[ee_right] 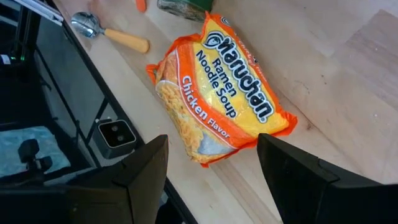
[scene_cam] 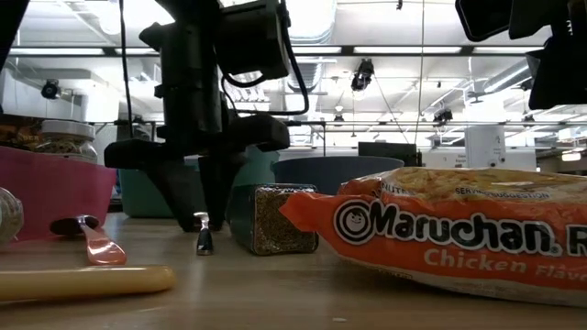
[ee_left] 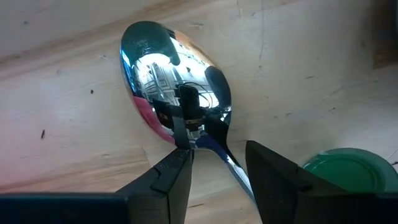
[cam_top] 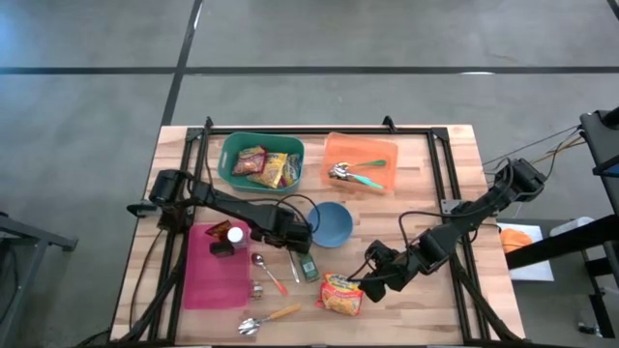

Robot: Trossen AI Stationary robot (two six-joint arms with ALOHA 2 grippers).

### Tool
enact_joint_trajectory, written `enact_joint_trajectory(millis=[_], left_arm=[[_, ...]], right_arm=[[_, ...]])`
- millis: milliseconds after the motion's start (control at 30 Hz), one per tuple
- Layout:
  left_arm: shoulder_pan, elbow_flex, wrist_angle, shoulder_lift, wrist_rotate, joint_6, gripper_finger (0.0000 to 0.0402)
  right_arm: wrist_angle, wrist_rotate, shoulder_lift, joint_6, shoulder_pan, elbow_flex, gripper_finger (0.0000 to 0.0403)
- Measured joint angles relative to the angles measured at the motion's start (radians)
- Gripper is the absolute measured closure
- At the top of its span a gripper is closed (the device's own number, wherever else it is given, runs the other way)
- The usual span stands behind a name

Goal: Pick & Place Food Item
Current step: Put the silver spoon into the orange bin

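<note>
The wooden table (cam_top: 426, 174) is bounded by a dark frame along its back edge and both sides; the far half carries a green bin (cam_top: 259, 161) of snack packets and an orange bin (cam_top: 361, 161) with utensils, side by side against the back rail. Bare wood lies at the right-hand side and in front of the orange bin. The front centre is crowded: a pink bin (cam_top: 215, 271), a blue bowl (cam_top: 331, 223), a green-lidded spice jar (cam_top: 309, 268) and loose cutlery sit close together. The ramen packet (ee_right: 217, 93), orange and marked chicken flavor, lies flat near the front edge, just right of the jar and touching nothing visible. The right gripper (ee_right: 211, 163) hovers just beside it, jaws partly open and empty, the packet seen between the fingers. The left gripper (ee_left: 216, 169) is low over the table near the bowl, jaws partly open astride the neck of a metal spoon (ee_left: 174, 74); contact with the handle cannot be confirmed. A wooden-handled spoon (ee_right: 112, 34) lies near the front frame rail.
</note>
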Motion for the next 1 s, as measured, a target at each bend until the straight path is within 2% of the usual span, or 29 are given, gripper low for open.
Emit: enact_joint_trajectory(millis=[100, 167, 433, 733, 1000], left_arm=[[0.002, -0.005, 0.002, 0.000, 0.000, 0.015, 0.0253], [0.003, -0.005, -0.001, 0.000, -0.001, 0.041, 0.0272], [0.004, -0.008, -0.004, 0.001, -0.020, 0.108, 0.0387], [0.004, -0.011, 0.003, -0.009, -0.052, 0.114, 0.0396], [0.008, -0.017, 0.008, -0.065, -0.130, 0.128, 0.0400]], right_arm=[[0.000, 0.000, 0.000, -0.011, 0.000, 0.000, 0.0161], [0.000, -0.001, 0.000, -0.018, 0.000, 0.000, 0.0161], [-0.001, -0.019, 0.000, -0.026, 0.000, 0.000, 0.0161], [-0.001, -0.024, 0.000, -0.041, 0.000, 0.000, 0.0161], [-0.002, -0.027, -0.001, -0.041, 0.000, 0.000, 0.0161]])
